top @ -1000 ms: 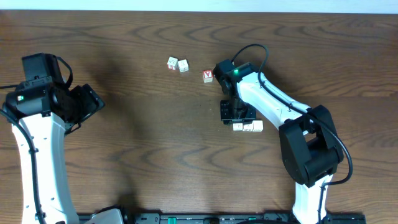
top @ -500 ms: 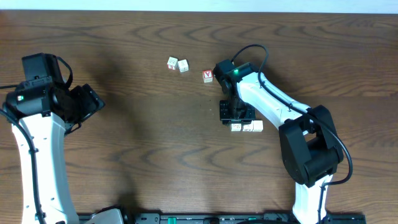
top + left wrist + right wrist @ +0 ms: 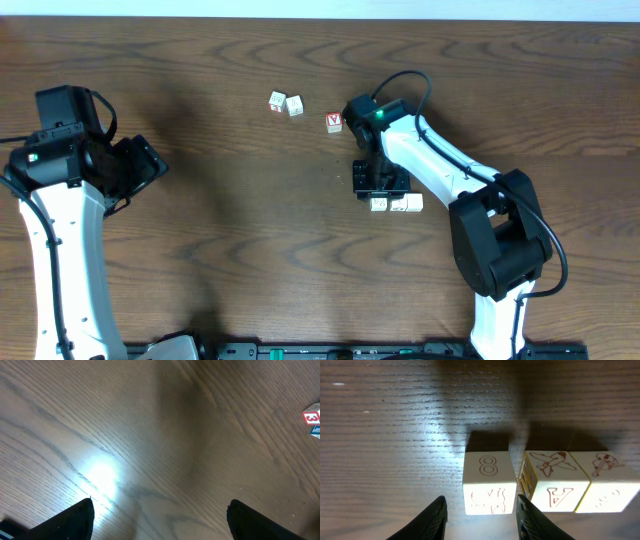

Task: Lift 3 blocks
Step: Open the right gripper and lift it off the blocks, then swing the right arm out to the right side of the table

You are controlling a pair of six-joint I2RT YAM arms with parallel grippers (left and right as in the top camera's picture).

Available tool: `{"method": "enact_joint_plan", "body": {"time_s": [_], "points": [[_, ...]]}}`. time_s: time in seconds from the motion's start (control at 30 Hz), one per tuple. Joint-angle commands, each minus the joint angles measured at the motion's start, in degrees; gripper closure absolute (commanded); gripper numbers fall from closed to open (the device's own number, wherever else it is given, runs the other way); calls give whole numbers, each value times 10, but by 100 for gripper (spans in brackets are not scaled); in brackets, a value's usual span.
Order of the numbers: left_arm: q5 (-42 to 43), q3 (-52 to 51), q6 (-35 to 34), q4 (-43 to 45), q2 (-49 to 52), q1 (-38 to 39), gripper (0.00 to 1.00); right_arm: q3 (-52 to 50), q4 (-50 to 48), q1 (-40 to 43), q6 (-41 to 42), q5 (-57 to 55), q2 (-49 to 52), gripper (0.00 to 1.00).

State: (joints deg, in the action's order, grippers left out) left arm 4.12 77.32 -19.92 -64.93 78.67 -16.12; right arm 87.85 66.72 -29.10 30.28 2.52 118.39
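Row of three cream blocks (image 3: 547, 485) on the tabletop (image 3: 395, 420), lower right of the wrist frame, right tool (image 3: 480, 512) half-open astride the leftmost — one finger (image 3: 526, 520) hangs over the seam with its neighbour, so closing could jam there and scatter the row.
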Motion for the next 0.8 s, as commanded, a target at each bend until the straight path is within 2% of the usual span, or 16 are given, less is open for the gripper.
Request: {"method": "enact_joint_plan", "body": {"time_s": [0.0, 0.3, 0.4, 0.5, 0.7, 0.77], "points": [[-3, 6, -5, -2, 1, -3, 15, 27, 10, 3, -8, -18, 3, 58], [-3, 6, -5, -2, 1, -3, 15, 84, 55, 4, -19, -48, 3, 59], [-3, 6, -5, -2, 1, -3, 15, 113, 83, 14, -19, -78, 3, 66], [-3, 6, -5, -2, 1, -3, 15, 145, 108, 40, -23, -94, 3, 69], [-3, 6, -5, -2, 1, -3, 15, 169, 138, 125, -65, -71, 3, 83], [-3, 6, -5, -2, 1, -3, 15, 165, 139, 157, -92, -50, 3, 85]]}}
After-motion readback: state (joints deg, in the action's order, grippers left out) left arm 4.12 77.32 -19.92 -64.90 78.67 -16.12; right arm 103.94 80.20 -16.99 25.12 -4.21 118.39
